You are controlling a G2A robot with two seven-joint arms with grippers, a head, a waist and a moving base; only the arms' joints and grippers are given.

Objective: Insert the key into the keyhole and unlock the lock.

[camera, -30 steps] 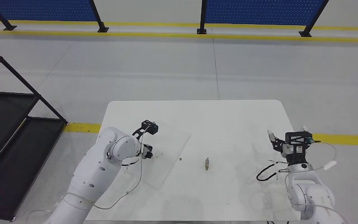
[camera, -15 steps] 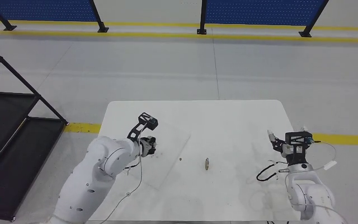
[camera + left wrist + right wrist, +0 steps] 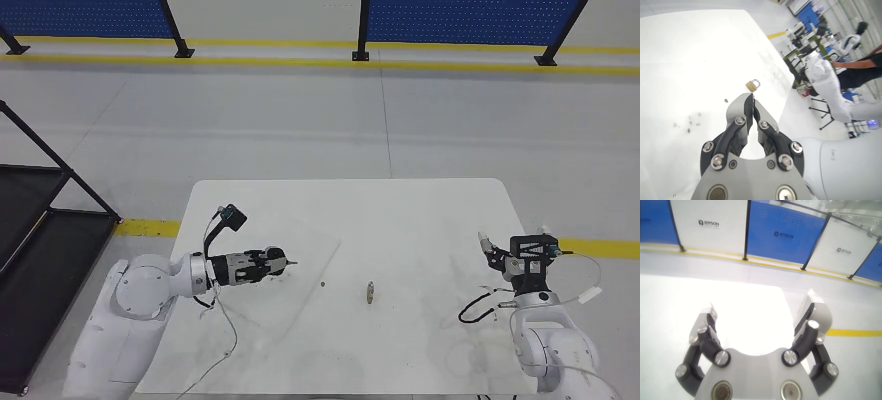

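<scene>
Left hand (image 3: 284,263) clenched on what appears to be the key (image 3: 753,98), left of the padlock (image 3: 370,292) lying mid-tabletop (image 3: 430,220). Right hand (image 3: 761,311) released, far right. Risk: the unheld padlock may slide under insertion, and the thin grip may let the key twist.

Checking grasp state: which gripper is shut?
The left gripper, pointing at the small brass padlock: its jaws pinch what looks like a thin metal key. The right gripper, at the edge of the white table, stands open.
</scene>
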